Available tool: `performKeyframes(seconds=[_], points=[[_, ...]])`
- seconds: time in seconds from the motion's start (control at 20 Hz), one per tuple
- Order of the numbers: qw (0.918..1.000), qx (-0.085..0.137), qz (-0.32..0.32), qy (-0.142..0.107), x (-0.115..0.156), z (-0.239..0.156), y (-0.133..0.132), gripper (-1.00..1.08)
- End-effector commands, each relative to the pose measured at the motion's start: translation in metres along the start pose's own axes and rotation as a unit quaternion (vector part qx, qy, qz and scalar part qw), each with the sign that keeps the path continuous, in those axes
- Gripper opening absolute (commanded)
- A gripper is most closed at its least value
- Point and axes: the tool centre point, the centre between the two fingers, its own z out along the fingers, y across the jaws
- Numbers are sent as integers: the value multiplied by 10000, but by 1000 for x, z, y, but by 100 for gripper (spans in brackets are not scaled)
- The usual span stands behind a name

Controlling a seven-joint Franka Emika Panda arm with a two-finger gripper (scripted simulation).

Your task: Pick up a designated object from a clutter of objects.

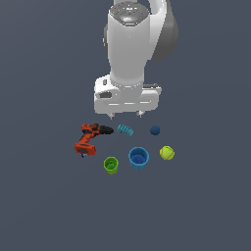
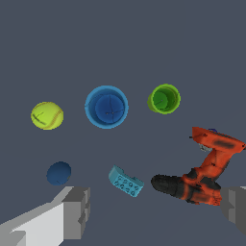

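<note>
Arm hanging above the clutter, fingers (image 2: 154,211) standing wide apart and holding nothing.

Going from the exterior view's left to its right on the dark worktop (image 1: 49,206): the orange-red and black drill (image 1: 90,138) is lying on its side with its black chuck pointing at the teal ribbed piece (image 1: 125,130), which is sitting just beside it and under the wrist. The green cup (image 1: 111,165) and the larger blue cup (image 1: 138,158) are standing upright, nearer the camera. The dark blue ball (image 1: 155,130) is resting beyond them, and the yellow-green ball (image 1: 167,153) is lying furthest right. In the wrist view the teal ribbed piece is showing between the two fingers, untouched.
</note>
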Motion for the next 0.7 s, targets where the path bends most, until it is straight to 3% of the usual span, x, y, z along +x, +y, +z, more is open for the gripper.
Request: performKeyframes(seconds=[0.0,0.3,0.65], points=[[9997,-19,-228,7,-2,12,1,100],[9953,-70,-966,33,-12,48,4,100],[9814,-112,-1916,65,-28,92,6,100]])
